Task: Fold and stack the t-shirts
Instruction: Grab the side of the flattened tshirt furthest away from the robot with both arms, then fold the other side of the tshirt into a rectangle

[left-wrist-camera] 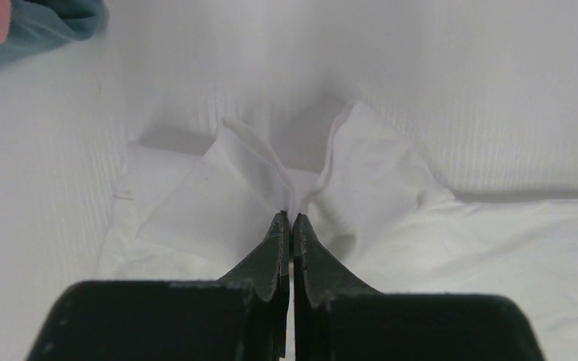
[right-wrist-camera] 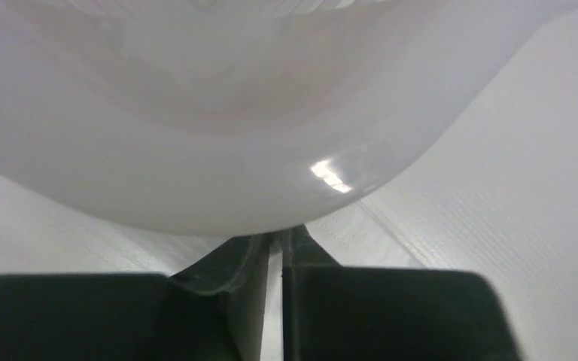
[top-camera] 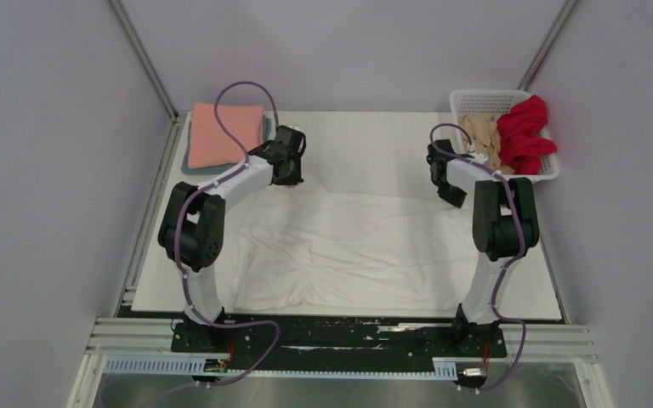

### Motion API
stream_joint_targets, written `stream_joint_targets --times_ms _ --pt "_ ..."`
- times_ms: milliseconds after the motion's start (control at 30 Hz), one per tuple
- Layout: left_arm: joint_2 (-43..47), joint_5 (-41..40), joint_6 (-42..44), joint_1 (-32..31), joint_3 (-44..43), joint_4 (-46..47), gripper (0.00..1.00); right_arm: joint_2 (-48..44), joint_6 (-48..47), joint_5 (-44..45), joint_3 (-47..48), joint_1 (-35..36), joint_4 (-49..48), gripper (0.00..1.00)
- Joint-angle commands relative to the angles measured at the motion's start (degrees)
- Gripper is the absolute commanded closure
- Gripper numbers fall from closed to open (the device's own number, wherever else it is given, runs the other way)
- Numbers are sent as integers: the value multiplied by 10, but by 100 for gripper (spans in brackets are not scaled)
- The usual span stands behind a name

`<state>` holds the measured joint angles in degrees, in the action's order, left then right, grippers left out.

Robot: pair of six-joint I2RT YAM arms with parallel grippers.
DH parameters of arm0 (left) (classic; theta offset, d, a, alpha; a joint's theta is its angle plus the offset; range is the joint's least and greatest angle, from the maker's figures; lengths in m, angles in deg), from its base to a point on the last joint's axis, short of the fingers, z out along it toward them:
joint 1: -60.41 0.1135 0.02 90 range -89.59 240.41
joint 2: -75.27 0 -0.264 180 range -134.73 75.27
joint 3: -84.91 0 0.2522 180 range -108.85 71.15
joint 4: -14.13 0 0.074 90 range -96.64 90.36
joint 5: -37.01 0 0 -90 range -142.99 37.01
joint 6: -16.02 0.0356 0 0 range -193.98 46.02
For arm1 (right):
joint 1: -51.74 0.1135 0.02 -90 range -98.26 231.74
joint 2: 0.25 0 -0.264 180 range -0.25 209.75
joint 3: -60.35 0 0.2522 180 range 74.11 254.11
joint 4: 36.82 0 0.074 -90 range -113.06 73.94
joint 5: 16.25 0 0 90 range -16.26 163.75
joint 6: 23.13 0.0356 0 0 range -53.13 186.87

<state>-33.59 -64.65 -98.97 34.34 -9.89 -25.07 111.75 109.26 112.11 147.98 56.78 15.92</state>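
Bright even light, soft shadows, close-up blur

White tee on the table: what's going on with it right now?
The left gripper is shut on the far left corner of the white tee, spread mid-table. The right gripper sits shut at its far right corner; cloth grip unclear. Pink tee lies folded; red tee and beige tee sit in the basket.

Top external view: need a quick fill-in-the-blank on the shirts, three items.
The salmon pink t-shirt lies folded on ___ of the grey-blue t-shirt.
The red t-shirt and beige t-shirt sit in the ___.
The left gripper is ___ on the white t-shirt.
Missing: top; basket; shut.
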Motion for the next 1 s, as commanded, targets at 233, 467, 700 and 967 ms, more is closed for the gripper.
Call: stream_joint_targets --times_ms 233,467,700,967 --pt "73 14 -20 1 40 28 100 -71 -29 -21 -6 4 0 100" --pt "136 6 -40 -13 106 31 100 -155 -42 -52 -73 15 -15 100" --pt "220 -53 -63 -51 190 12 100 -257 -48 -65 -146 30 -19 100" --pt "310 -114 -100 -99 276 -26 100 -367 -61 -97 -225 32 -19 100"
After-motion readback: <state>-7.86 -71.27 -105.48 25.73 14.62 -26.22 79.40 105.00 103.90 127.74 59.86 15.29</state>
